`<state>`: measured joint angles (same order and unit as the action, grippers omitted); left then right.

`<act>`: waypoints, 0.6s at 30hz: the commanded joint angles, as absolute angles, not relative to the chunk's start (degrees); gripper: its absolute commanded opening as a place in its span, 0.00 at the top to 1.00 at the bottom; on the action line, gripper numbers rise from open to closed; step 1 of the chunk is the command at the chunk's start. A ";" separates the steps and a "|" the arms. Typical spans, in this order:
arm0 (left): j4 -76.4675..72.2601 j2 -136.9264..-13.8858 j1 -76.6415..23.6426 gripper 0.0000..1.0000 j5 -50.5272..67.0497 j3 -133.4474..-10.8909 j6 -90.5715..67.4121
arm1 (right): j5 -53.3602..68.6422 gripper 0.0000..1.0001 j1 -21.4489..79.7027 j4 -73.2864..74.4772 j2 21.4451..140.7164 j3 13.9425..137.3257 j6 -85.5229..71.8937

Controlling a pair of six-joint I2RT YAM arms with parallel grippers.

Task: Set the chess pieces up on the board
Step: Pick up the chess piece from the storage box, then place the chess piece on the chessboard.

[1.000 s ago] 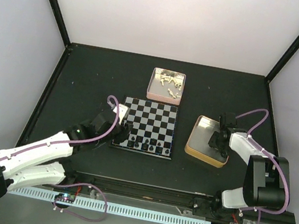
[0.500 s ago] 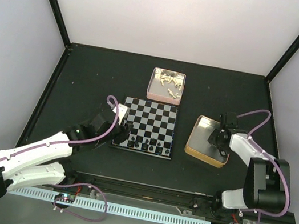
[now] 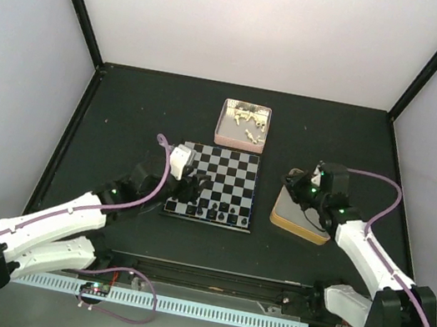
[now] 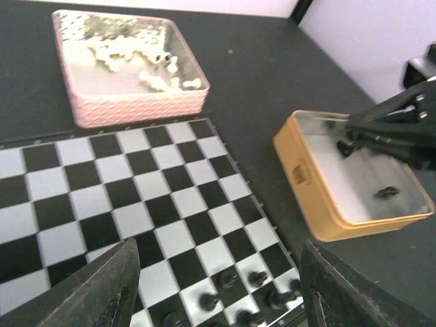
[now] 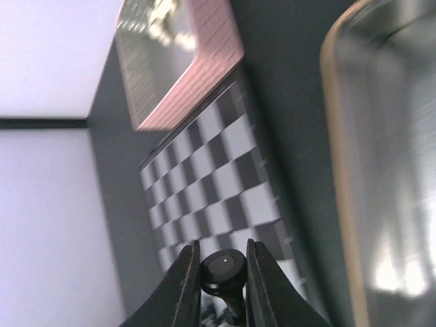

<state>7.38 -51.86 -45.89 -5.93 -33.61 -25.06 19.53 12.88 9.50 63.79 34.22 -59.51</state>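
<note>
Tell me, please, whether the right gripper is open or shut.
Shut: in the right wrist view, the right gripper pinches a black chess piece between its fingers.

The counter [image 4: 259,75] is matt, dark and faintly grainy. The chessboard [image 4: 170,204] is smooth, its pale squares carrying a silvery satin sheen. The black chess pieces [image 4: 225,278] look like glossy plastic; the cream pieces [image 4: 122,51] are duller. The pink tin [image 4: 136,109] has an embossed quilted wall and a mirror-bright metal inside; the gold tin [image 4: 306,177] is smooth outside and shiny metal within. The black pawn [image 5: 225,268] pinched by the right end effector [image 5: 223,289] shines against matt fingers.
</note>
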 commanded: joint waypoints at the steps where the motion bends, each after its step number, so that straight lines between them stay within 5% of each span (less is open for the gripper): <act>1: -3.47 -54.58 -46.12 0.33 -0.63 -35.71 -23.76 | 25.81 0.90 18.78 -1.15 62.15 33.14 -77.68; 11: -19.36 -60.05 -46.15 0.11 5.09 -33.36 -25.08 | 28.91 0.88 26.39 -20.18 63.87 28.66 -100.48; 18: -20.73 -70.59 -46.08 0.28 10.45 -39.15 -32.01 | 29.14 0.88 30.86 -29.80 67.21 28.94 -107.89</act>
